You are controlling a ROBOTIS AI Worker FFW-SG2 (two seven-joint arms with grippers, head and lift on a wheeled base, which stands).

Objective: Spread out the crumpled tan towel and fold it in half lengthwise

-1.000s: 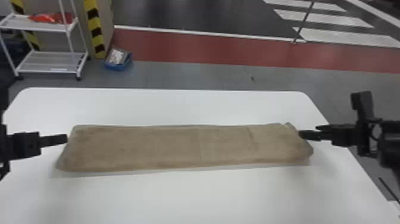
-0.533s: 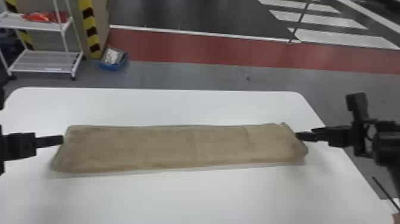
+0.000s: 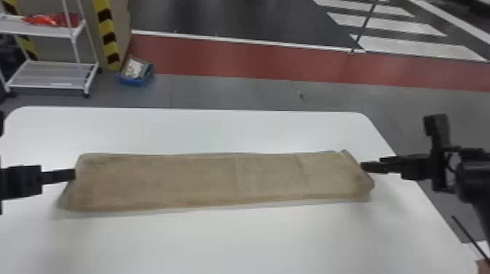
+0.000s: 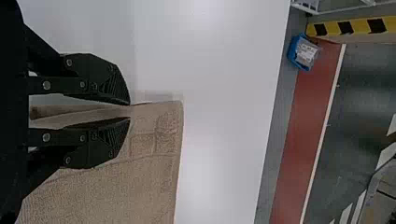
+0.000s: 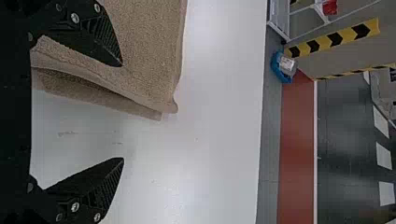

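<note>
My left end effector (image 3: 72, 175) is slightly spread, my right end effector (image 3: 364, 167) wide, at opposite ends of the towel (image 3: 204, 182); worktop (image 3: 233, 240) extends beyond its long edges.

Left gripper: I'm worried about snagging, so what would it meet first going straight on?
The left gripper would most likely meet the tan towel first, near the towel's left end; whether the fingertips already touch it is unclear.

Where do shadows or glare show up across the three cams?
Head view: soft, faint shadow along the near edge of the towel. Left wrist view: pale bright patches on the white table, likely overhead light. Right wrist view: dull sheen on the dark floor past the table; the black fingers still show their ridges.
</note>
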